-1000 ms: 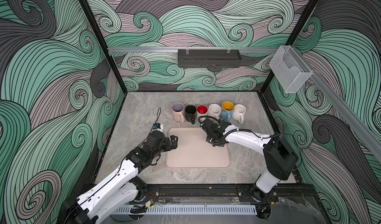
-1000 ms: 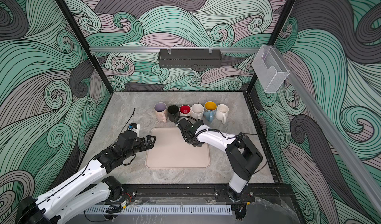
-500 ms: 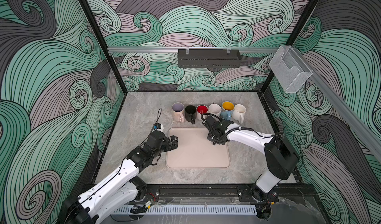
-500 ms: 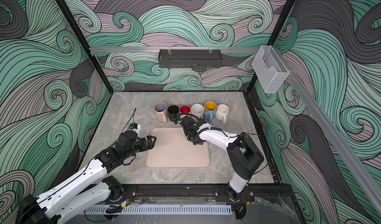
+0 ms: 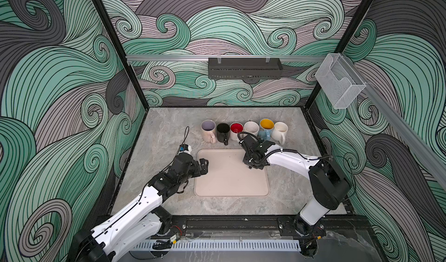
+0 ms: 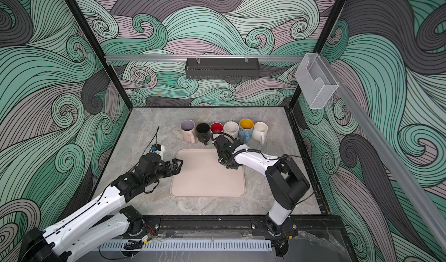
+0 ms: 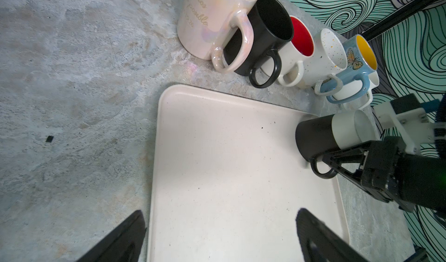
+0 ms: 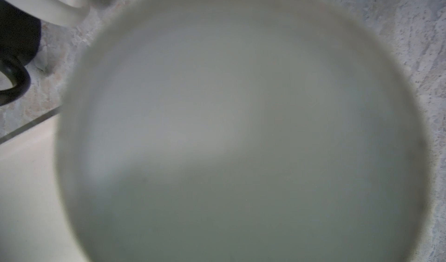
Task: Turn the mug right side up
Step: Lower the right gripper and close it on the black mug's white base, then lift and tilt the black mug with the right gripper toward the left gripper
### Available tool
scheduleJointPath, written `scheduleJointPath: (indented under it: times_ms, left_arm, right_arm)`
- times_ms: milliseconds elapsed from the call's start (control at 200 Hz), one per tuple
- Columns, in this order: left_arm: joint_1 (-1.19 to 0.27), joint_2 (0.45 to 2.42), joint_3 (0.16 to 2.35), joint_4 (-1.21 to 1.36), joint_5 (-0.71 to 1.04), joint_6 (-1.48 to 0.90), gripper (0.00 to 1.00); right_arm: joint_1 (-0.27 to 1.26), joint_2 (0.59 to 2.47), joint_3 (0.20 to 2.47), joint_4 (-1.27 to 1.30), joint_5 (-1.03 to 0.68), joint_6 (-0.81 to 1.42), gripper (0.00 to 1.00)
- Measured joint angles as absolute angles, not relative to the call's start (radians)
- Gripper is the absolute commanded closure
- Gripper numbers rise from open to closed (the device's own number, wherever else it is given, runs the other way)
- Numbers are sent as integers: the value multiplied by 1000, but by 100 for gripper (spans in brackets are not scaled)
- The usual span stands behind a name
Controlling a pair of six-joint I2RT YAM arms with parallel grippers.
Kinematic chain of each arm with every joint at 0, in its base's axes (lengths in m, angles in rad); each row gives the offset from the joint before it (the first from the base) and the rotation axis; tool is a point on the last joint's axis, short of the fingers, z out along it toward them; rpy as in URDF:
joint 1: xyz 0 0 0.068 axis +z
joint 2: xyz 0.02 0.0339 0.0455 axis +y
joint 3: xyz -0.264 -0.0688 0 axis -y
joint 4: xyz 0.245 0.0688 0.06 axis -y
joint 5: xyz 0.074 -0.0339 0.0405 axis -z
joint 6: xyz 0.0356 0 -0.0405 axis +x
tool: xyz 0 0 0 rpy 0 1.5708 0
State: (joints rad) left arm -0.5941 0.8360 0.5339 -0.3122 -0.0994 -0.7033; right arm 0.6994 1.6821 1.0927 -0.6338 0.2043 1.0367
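The left gripper (image 5: pixel 203 168) hangs at the left edge of the tray (image 5: pixel 231 183) with its jaws spread wide and nothing between them; I judge it is parked there to leave the tray free for the other arm, near enough to help if needed. In its own wrist view only the two dark fingertips show, cut off by the frame.

At the far side of the table (image 5: pixel 169 137), just beyond the tray, a row (image 5: pixel 251 128) of six mugs stands mouth up with handles toward the near side, which suggests they are finished or simply set aside; in the left wrist view the rightmost is mostly hidden behind the blue one.

Over the far right corner of the tray is the mug (image 7: pixel 333 135), black at the rim and pale at the base; it is upside down, mouth toward the tray. The right gripper (image 7: pixel 324 164) is clamped on its handle, a hold that looks chosen so a wrist roll can bring the mouth upward.

In both top views the right wrist covers the mug almost wholly; the right wrist view is filled by a blurred pale disc, probably the mug's base; whether the mug touches the tray or hangs clear I cannot tell.
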Motion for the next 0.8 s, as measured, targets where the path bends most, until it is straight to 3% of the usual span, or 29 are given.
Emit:
scheduleJointPath:
  times_ms: [75, 165, 455, 800]
  left_arm:
    - [-594, 836, 534, -312, -99, -703, 1]
    - [-594, 836, 534, -312, -99, -704, 1]
    - [-594, 836, 534, -311, -96, -709, 2]
    - [-594, 850, 532, -292, -97, -712, 3]
  right_arm:
    - [694, 1682, 1093, -630, 199, 1024, 84]
    - [690, 1682, 1092, -621, 193, 1001, 100]
    - [686, 1595, 1005, -578, 162, 915, 100]
    - [686, 1250, 941, -466, 79, 763, 100]
